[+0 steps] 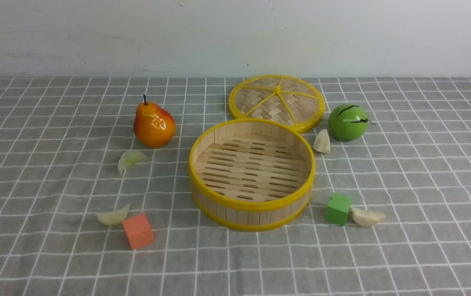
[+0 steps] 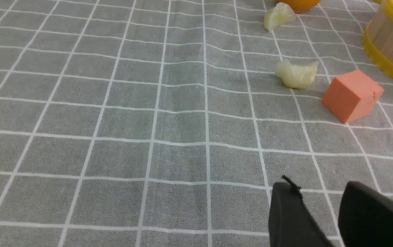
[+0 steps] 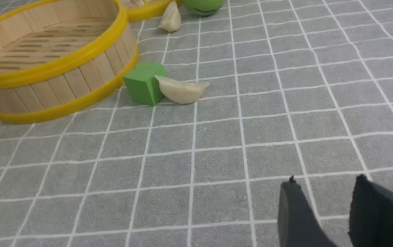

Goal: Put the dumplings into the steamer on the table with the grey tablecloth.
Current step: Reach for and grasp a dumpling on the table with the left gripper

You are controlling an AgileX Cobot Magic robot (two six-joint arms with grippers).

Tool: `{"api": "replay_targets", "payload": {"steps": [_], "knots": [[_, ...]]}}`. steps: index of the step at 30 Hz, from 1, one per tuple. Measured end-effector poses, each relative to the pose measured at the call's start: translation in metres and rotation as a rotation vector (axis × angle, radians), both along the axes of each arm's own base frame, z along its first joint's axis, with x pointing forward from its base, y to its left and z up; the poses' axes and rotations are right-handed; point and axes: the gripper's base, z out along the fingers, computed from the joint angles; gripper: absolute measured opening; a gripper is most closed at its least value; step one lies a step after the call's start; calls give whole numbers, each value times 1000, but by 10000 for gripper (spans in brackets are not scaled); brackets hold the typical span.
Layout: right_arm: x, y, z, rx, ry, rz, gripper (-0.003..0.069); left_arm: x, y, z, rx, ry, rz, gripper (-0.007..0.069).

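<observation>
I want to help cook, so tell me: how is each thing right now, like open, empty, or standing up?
steamer, open and empty
lid, off, behind the steamer
dumplings, all four on the grey tablecloth, outside the steamer
pear, standing upright
green cube, touching one dumpling
left fingers, apart, holding nothing
right fingers, apart, holding nothing

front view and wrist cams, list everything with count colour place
steamer: 1, bamboo with yellow rims, centre, empty
lid: 1, woven, yellow spokes, behind steamer
dumplings: 4, two greenish left of steamer, two white right
pear: 1, orange-yellow, left of steamer
melon: 1, green, right of lid
orange cube: 1, by near-left dumpling
green cube: 1, touching near-right dumpling
grey tablecloth: 1, white grid, under everything
left end effector: 1, black, open
right end effector: 1, black, open
</observation>
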Motion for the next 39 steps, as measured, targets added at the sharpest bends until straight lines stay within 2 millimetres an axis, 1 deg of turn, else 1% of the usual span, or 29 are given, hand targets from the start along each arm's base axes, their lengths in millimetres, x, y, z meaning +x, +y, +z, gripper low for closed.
{"api": "replay_targets", "payload": {"steps": [12, 19, 31, 33, 35, 37, 39], "knots": [[0, 0, 0, 0, 0, 0, 239, 0, 0, 0, 0, 0, 0, 231], [0, 0, 0, 0, 0, 0, 239, 0, 2, 0, 62, -3, -1, 237], [1, 0, 1, -3, -19, -2, 239, 1, 3, 1, 102, -18, -5, 237], [1, 0, 2, -4, -36, -4, 239, 1, 2, 4, 103, -47, -7, 237], [3, -1, 6, -13, -97, -10, 239, 3, 2, 11, 106, -129, -12, 237], [5, -2, 18, -41, -239, -20, 239, 5, 0, 24, 124, -275, -23, 237], [5, -3, 26, -68, -329, -23, 239, 5, -1, 33, 135, -375, -32, 237]]}}
